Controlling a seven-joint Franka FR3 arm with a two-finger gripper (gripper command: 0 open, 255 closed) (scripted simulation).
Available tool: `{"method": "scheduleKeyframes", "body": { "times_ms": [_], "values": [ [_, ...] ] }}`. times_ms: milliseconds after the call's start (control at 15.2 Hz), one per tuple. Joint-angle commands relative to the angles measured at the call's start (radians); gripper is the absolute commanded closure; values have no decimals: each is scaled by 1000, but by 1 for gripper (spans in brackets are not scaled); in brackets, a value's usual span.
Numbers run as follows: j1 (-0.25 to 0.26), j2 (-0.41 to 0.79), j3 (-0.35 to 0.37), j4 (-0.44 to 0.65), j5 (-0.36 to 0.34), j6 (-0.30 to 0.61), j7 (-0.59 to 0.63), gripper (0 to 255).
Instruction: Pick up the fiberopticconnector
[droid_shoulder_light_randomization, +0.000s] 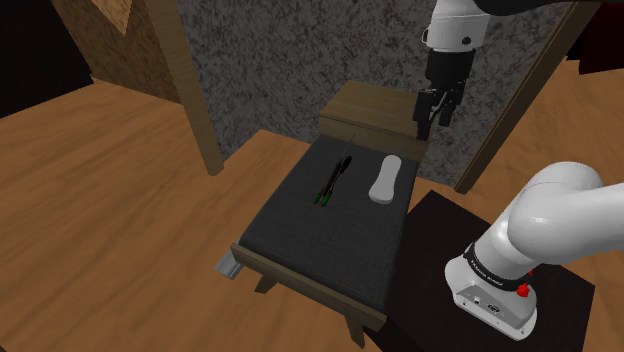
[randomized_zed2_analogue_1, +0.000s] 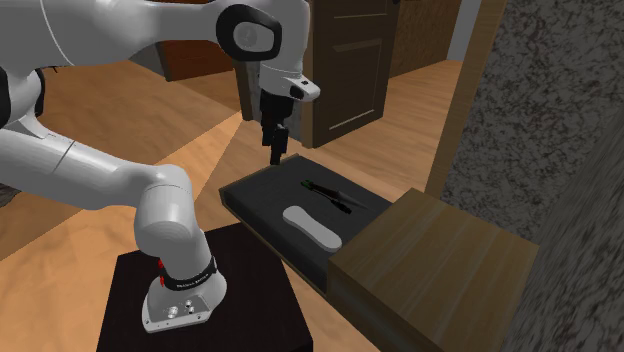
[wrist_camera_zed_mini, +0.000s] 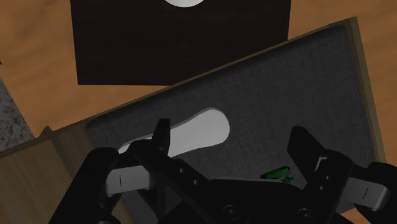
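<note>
The fiber optic connector (droid_shoulder_light_randomization: 332, 182), a slender black stem with green tips, lies untouched on the dark, woven-looking mat (droid_shoulder_light_randomization: 320, 240), toward one end of it; nothing is grasped, so I judge that approach, descent, closing and lift all remain; a smooth white oblong piece (droid_shoulder_light_randomization: 385, 180) lies on the mat too; the black gripper (droid_shoulder_light_randomization: 428, 125) hangs well above the mat, fingers spread apart and empty.

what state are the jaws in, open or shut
Open: in the wrist view the jaws stand wide apart with nothing clasped; the green-tipped connector lies on the dark mat below.
</note>
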Motion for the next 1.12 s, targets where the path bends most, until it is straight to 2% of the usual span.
{"method": "scheduleKeyframes", "body": {
  "times_ms": [0, 528, 792, 1056],
  "values": [
    [0, 0, 0, 0, 0, 0, 0, 0],
    [-64, 39, 204, -168, 161, 343, 400, 0],
    [-106, 126, 317, -203, 217, 535, 596, 0],
    [-174, 251, 437, -205, 236, 731, 801, 0]
  ]
}}
